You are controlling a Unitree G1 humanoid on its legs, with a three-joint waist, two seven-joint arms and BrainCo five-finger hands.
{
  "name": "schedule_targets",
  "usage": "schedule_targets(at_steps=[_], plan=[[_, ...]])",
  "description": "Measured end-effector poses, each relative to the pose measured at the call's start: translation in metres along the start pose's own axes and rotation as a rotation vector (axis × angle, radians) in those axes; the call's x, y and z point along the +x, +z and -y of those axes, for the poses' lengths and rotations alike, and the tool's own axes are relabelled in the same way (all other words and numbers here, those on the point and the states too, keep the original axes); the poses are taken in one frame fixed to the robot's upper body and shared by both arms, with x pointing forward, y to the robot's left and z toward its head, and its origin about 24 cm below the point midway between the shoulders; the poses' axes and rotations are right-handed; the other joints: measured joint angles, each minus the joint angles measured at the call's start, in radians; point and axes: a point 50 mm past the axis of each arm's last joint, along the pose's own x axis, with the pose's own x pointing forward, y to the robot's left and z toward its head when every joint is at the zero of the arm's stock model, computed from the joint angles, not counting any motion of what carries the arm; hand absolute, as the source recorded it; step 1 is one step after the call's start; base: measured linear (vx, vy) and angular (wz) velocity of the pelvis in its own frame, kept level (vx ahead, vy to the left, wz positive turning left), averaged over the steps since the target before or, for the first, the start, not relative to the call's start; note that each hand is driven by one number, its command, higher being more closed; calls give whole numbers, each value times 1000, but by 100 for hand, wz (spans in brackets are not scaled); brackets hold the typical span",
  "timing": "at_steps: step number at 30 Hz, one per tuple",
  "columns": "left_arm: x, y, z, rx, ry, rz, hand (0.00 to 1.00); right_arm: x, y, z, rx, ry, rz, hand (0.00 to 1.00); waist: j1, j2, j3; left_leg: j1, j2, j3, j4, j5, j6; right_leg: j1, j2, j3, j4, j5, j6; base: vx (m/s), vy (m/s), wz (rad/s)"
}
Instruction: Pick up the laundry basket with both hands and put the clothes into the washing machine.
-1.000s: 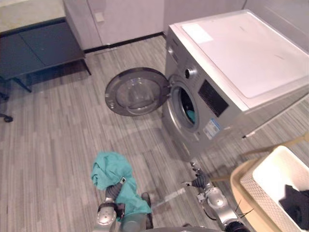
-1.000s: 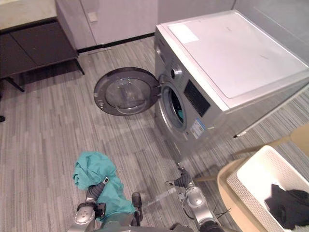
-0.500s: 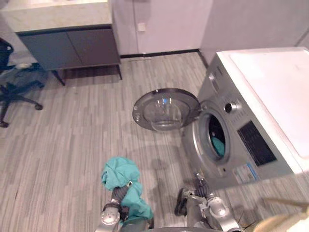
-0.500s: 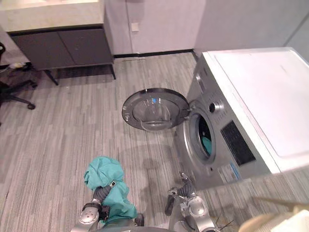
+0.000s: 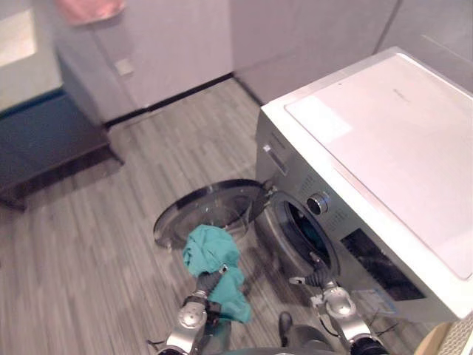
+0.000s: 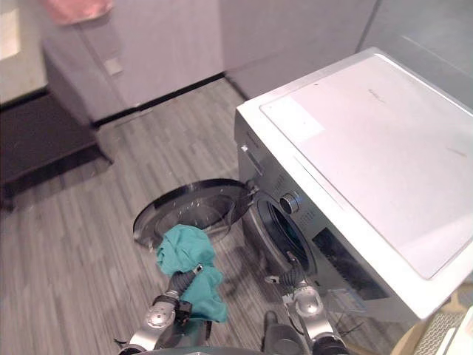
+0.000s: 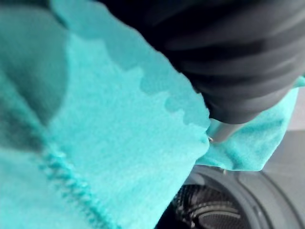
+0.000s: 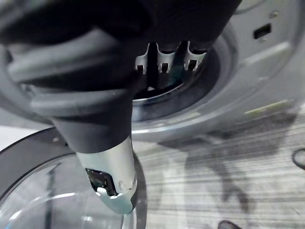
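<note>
Teal cloth (image 5: pixel 213 255): bunched over the left hand, held off the floor, low and in front of the open door; lower edge hanging down past the wrist.
Left hand (image 7: pixel 228 67): buried in the cloth with only the dark ribbed cover clear; fingers closed, holding the cloth.
Cloth vs door: upper edge overlapping the door's near rim in the eye views; touching or apart not readable.
Door (image 5: pixel 181 216): round, glass centre, swung wide to the left of the opening, hinged at the opening's left edge.
Drum opening (image 5: pixel 299 225): dark, unblocked, just right of the cloth with a narrow gap of floor between.
Right hand (image 5: pixel 318 275): released, holding nothing; fingers (image 8: pixel 164 61) stretched toward the opening's lower rim, thumb apart, close in front of the machine's face.
Washing machine (image 5: pixel 384 133): silver front, white top, front face angled toward the lower left; top edge jutting over the front panel.
Laundry basket (image 6: pixel 442 334): white lattice corner at the lower right edge, past the machine's front corner, well apart from both hands.
Floor (image 5: pixel 89 251): grey planks, open left of the door.
Cabinet (image 5: pixel 44 144): dark, far left, well apart from the door.
Wall (image 5: pixel 177 44): pale, behind the machine; pink item (image 5: pixel 87 9) at the top edge.
</note>
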Motion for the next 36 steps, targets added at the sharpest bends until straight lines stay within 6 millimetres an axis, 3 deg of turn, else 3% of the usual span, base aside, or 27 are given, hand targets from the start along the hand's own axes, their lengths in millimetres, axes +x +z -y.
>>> schedule_targets(at_steps=[3, 4, 6, 9, 11, 12, 17, 19, 20, 22, 25, 26, 27, 28, 29, 31, 32, 36], plan=[[2, 3, -5, 40, -5, 13, 100, -8, -11, -13, 21, 23, -34, 0, -1, -39, -4, 40, -36, 92, -49, -7, 23, -26, -54, 67, 4, -6, 22, 58, 224, -69], [1, 1, -9, 49, 0, 7, 100, -9, -12, -16, 26, 31, -40, 0, 2, -41, -4, 52, -39, 137, -55, -15, 35, -44, -64, 96, 16, 0, 32, 18, 235, -122], [-3, -7, -16, 59, 18, -18, 100, -8, -10, -22, 20, 53, -36, 0, 2, -43, -4, 78, -33, 224, -79, -19, 52, -80, -85, 54, 38, 13, 37, 7, 137, -134], [-7, -15, -25, 53, 53, -47, 100, -6, -7, -27, -3, 77, -27, 0, -4, -36, -3, 150, -2, 380, -136, -12, 64, -89, -185, -376, 57, 46, -16, 16, 23, -137], [-7, -15, -31, 39, 75, -47, 100, -6, -6, -28, -8, 82, -30, 0, -2, -37, -3, 178, 21, 436, -153, -14, 58, -86, -214, -580, 74, 58, -32, 50, -42, -106], [-6, -14, -33, 45, 79, -46, 100, -6, -8, -26, -18, 79, -35, 0, -13, -33, -1, 187, 30, 461, -156, -18, 48, -89, -205, -585, 74, 61, -26, 56, -61, -84], [-7, -16, -30, 17, 83, -54, 100, -7, -16, -14, -48, 57, -59, 0, -27, -25, 0, 204, 113, 551, -49, -89, -7, -103, -131, -475, 58, 32, -47, 94, -113, -78], [-5, -12, -30, 8, 88, -44, 100, -11, -25, -5, -64, 36, -91, 0, -28, -22, 2, 109, 178, 506, 221, -107, -13, -99, -110, -423, 64, 30, -51, 114, -184, -58], [-5, -11, -30, 4, 89, -41, 100, -11, -25, -3, -70, 31, -91, 0, -27, -17, 6, 87, 187, 482, 283, -105, -9, -91, -108, -415, 64, 31, -54, 113, -96, -64], [-4, -10, -21, -12, 74, -36, 100, -10, -27, 9, -71, -10, -97, 0, -25, -2, 13, 42, 144, 324, 292, -166, -17, -86, -111, -362, 74, 32, -56, 104, 28, -71], [-3, -6, -19, 6, 63, -23, 100, -8, -24, 16, -69, -35, -90, 0, -27, 24, 14, 52, 95, 241, 132, -127, -17, -112, -105, -315, 113, 22, -34, 77, 156, -68], [0, -2, -22, 28, 66, -8, 100, -6, -23, 17, -72, -36, -86, 0, -26, 27, 17, 56, 84, 256, 126, -148, -6, -146, -109, -286, 157, 2, -13, 13, 134, -46], [5, 7, -26, 68, 60, 21, 100, -4, -18, 15, -70, -33, -71, 0, -34, 1, 36, 30, 63, 273, 146, -153, 4, -199, -141, -265, 213, -7, -2, -20, 132, -36], [8, 12, -28, 80, 62, 36, 100, -3, -15, 15, -71, -32, -64, 0, -36, -7, 46, 13, 56, 282, 164, -158, 11, -223, -151, -257, 236, -10, 1, -77, 158, -25], [15, 26, -33, 107, 68, 76, 100, 4, -3, 18, -76, -39, -31, 0, -37, -18, 97, -30, 47, 303, 227, -175, 30, -279, -171, -227, 293, -11, 2, -149, 161, -35], [21, 40, -39, 136, 81, 116, 100, 13, 15, 23, -85, -57, 18, 0, -40, -16, 150, -84, 48, 321, 310, -209, 46, -336, -179, -201, 344, -11, 4, -191, 161, -42], [26, 51, -45, 159, 106, 142, 100, 21, 33, 27, -79, -79, 72, 0, -47, -17, 187, -153, 54, 335, 397, -238, 59, -410, -182, -172, 407, -14, 7, -189, 127, -32], [37, 87, -56, 176, 163, 239, 100, 27, 66, 31, -42, -115, 182, 0, -50, -17, 239, -333, 104, 344, 615, -344, 85, -590, -189, -142, 575, -68, 25, -272, 74, -23]])
